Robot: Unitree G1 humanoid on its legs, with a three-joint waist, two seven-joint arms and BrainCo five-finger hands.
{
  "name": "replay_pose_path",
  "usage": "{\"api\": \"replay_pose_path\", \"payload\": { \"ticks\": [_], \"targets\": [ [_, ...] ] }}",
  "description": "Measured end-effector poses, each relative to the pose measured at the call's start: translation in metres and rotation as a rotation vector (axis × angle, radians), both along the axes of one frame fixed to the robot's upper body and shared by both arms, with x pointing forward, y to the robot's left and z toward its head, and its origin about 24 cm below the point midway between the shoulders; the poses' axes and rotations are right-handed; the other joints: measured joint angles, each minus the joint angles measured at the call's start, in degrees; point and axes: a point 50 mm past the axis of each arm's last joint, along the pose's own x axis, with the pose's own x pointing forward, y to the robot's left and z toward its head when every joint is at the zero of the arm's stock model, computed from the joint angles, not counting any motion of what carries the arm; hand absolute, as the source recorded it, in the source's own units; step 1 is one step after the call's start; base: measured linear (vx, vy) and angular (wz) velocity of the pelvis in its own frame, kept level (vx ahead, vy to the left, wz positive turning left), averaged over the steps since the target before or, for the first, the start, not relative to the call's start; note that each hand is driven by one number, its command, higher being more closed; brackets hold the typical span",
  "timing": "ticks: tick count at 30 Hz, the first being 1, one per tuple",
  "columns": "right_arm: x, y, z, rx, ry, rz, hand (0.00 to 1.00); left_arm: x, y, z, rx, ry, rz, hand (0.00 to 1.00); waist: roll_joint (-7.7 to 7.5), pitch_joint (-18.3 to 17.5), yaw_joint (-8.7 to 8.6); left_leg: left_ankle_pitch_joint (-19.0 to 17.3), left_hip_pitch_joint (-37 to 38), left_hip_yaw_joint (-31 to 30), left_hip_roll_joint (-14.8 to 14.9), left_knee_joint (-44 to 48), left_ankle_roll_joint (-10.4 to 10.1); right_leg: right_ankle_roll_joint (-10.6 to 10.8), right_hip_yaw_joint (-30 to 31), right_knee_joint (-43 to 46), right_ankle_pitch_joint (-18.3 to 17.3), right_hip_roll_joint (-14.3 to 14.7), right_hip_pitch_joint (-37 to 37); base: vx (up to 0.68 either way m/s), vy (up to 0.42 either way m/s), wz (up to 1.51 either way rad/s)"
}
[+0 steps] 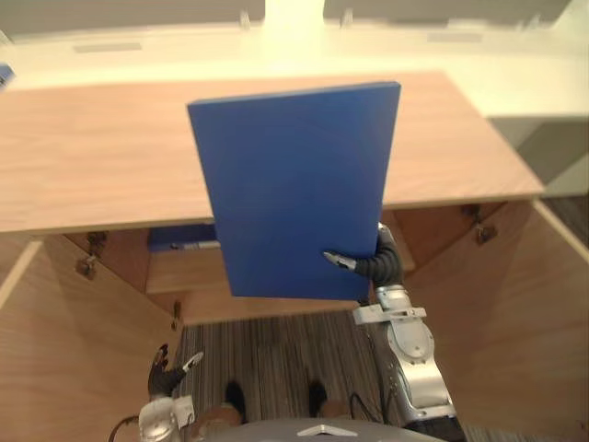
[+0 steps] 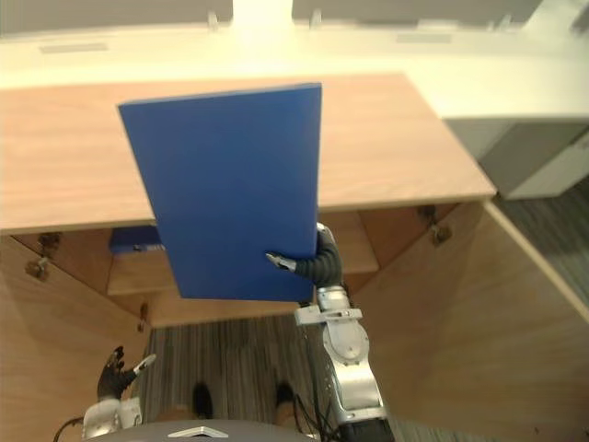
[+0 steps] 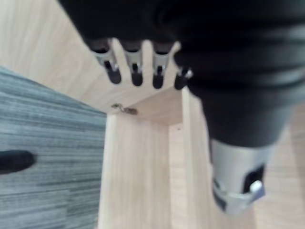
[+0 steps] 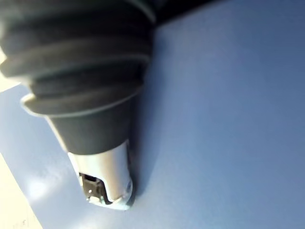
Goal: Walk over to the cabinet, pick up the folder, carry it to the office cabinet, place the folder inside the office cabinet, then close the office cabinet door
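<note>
Folder [image 1: 294, 184], blue, upright: pinched at its lower corner by right hand [image 1: 368, 265], in front of wooden cabinet [image 1: 92, 157], doors open. Left hand [image 1: 166, 376] hangs low, fingers relaxed, empty.

Grey striped carpet [image 1: 276, 345], light-wood cabinet [image 1: 92, 157] — both doors [image 1: 520, 304] swung open, pale cream counter [image 1: 166, 57] behind it
</note>
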Motion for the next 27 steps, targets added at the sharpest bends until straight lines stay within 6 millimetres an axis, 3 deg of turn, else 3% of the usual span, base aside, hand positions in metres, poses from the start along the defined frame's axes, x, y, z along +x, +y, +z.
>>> {"api": "replay_pose_path", "payload": {
  "ticks": [3,6,8,9,14,20,27],
  "targets": [
    [0.003,0.023,0.012,-0.023,-0.060,0.072,1.00,0.025,-0.004,0.008,-0.010,-0.067,-0.003,0.00,2.25,3.67,0.10,-5.47,-9.27,1.43,3.41,13.13,0.57,0.11,2.09,10.37,-3.32,1.08,-9.42,-0.17,0.029,-0.37],
    [-0.001,0.034,0.025,-0.041,-0.125,0.099,1.00,0.043,-0.006,0.022,-0.002,-0.150,-0.008,0.00,2.46,5.56,0.69,-10.84,-17.94,2.04,5.80,24.49,0.59,-0.01,3.40,23.16,-8.95,1.65,-19.75,-0.17,0.045,-0.19],
    [-0.006,0.034,0.038,-0.036,-0.184,0.089,1.00,0.054,-0.009,0.038,0.011,-0.235,-0.019,0.00,2.66,7.31,0.82,-12.81,-21.65,1.27,6.45,29.24,0.61,-0.30,3.16,28.34,-11.09,1.57,-23.50,-0.13,0.037,0.05],
    [-0.010,0.033,0.047,-0.030,-0.229,0.082,1.00,0.059,-0.012,0.056,0.027,-0.319,-0.042,0.00,2.86,8.20,0.84,-13.70,-24.21,0.56,6.60,31.97,0.66,-0.34,2.86,31.37,-12.36,1.39,-25.90,-0.10,0.020,0.17],
    [-0.022,0.030,0.081,-0.030,-0.407,0.049,1.00,0.056,-0.015,0.112,0.057,-0.575,-0.063,0.00,4.38,9.95,3.22,-17.25,-34.57,-0.91,7.86,42.31,0.96,0.09,2.87,42.47,-16.41,1.29,-36.37,-0.05,0.004,0.09],
    [-0.024,0.034,0.118,-0.047,-0.627,0.011,1.00,0.058,-0.015,0.140,0.040,-0.717,-0.013,0.00,5.50,11.15,5.45,-20.33,-45.51,-2.41,9.10,52.46,1.24,0.11,3.14,53.25,-20.28,1.45,-47.32,-0.04,-0.012,0.04],
    [-0.030,0.034,0.133,-0.023,-0.735,-0.035,1.00,0.059,-0.011,0.174,0.062,-0.867,-0.017,0.00,6.46,13.65,6.15,-21.85,-51.94,-3.66,9.29,58.01,0.72,0.07,3.51,59.82,-22.17,1.56,-53.85,-0.08,-0.034,0.04]
  ]
}}
